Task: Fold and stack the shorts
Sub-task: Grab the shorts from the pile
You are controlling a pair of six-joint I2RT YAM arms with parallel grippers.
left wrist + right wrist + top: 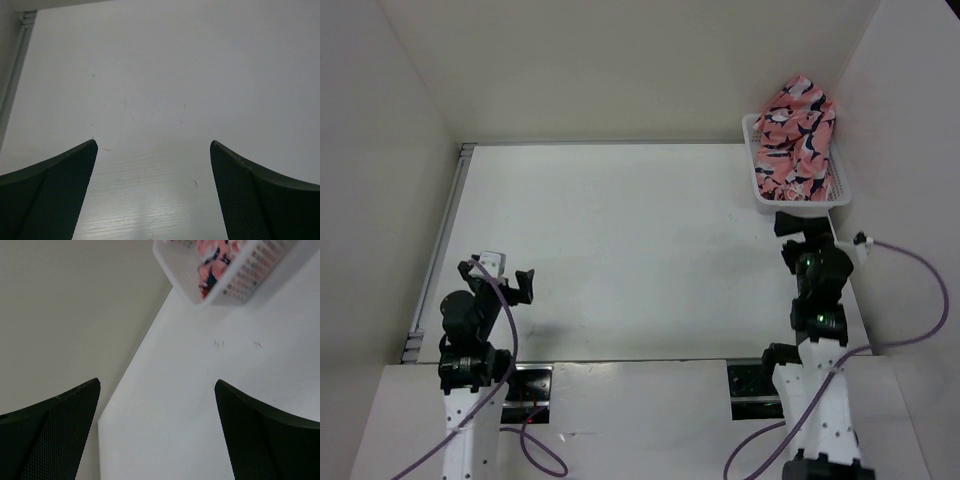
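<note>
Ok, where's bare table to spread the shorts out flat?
The middle of the table is bare, from the left end effector across to the basket. Only the far right corner is crowded: basket, heaped shorts, right end effector near it.

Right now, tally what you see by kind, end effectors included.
Heap of shorts: 1, separate pieces cannot be told
basket: 1
End effectors: 2, the left end effector and the right end effector, both open
Total: 4
</note>
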